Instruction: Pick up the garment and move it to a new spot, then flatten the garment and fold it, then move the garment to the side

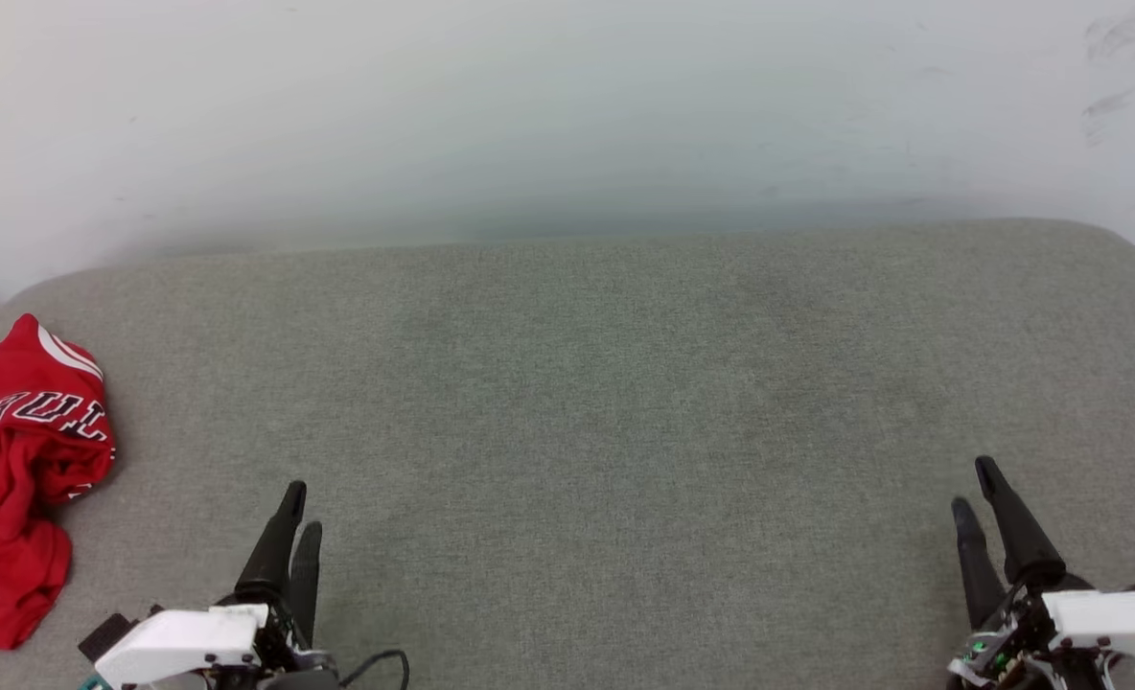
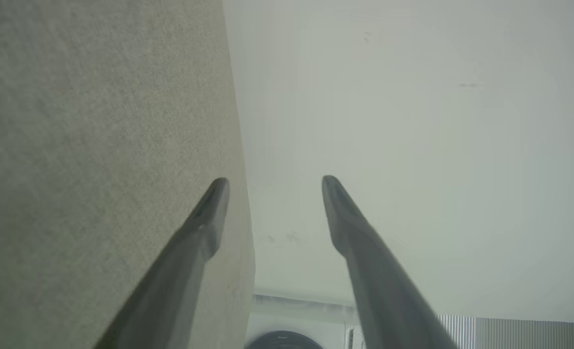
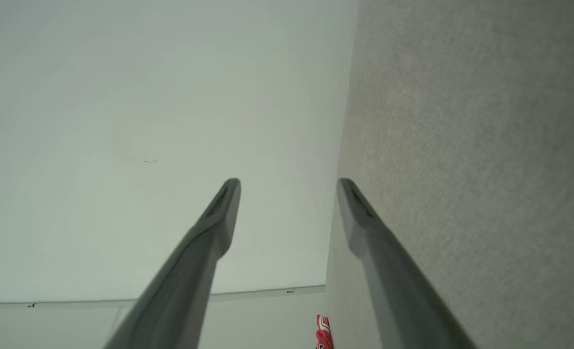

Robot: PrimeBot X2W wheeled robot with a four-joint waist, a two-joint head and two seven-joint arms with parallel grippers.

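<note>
Grey woven surface, round-cornered, bears a crumpled thin red garment.

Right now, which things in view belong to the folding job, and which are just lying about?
For the job:
garment, crumpled at the pad's left edge
left pincer, open
right pincer, open
grey pad, the work surface

Just there:
wall
dark round thing, too cropped to name
ribbed panel

Grey-green woven-covered desk, far corners rounded. Red garment lies on it at the left edge, crumpled in a heap, black white-outlined lettering uppermost.
</note>
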